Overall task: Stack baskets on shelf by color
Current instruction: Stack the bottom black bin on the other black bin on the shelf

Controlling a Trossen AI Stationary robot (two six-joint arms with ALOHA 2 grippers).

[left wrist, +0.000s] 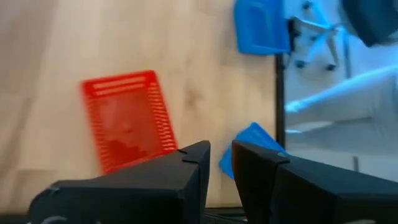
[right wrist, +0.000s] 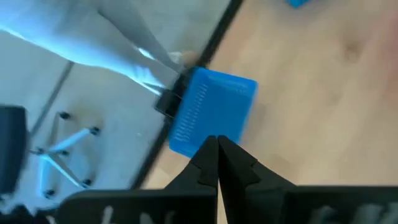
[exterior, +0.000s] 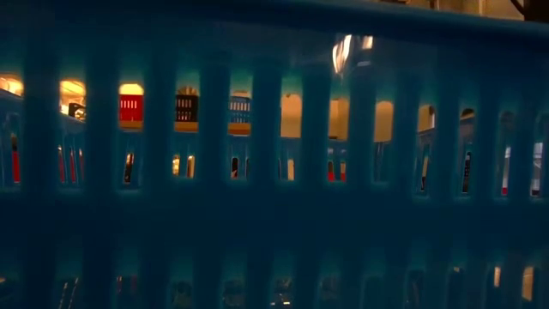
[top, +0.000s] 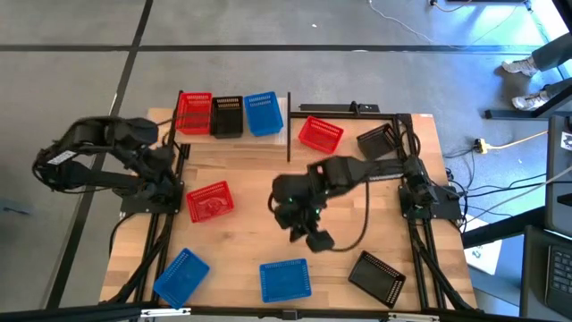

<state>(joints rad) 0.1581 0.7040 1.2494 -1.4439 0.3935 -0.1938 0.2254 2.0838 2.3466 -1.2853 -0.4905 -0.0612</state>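
Already on shelf (top: 234, 143): red basket (top: 193, 113), black basket (top: 226, 116), blue basket (top: 263, 114) side by side along far edge. Loose on table: second red basket (top: 320, 133) by far right, third red basket (top: 210, 201) mid-left, two blue baskets (top: 285, 279) at near edge, black ones right side. Right gripper (top: 315, 240) over table centre, fingers pressed together, empty. Left gripper (left wrist: 221, 162) moving at left side, fingers slightly apart, empty.
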